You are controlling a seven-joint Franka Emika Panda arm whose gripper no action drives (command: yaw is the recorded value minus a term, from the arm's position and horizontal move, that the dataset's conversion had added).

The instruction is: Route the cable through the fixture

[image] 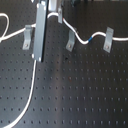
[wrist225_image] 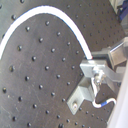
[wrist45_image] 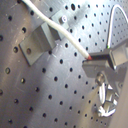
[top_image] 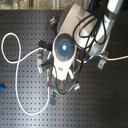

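A white cable lies on the black perforated board and rises to my gripper, which is shut on it. The cable also runs on across the back, with a blue mark between the middle clip and the right clip. A left clip stands just beside my gripper. In the first wrist view the cable passes over a grey clip and ends in the gripper. In the second wrist view the cable arcs into the gripper near a clip.
In the second exterior view the arm covers the board's middle. A wide cable loop lies to the second exterior view's left. Clips stand around the arm. The board has rows of holes.
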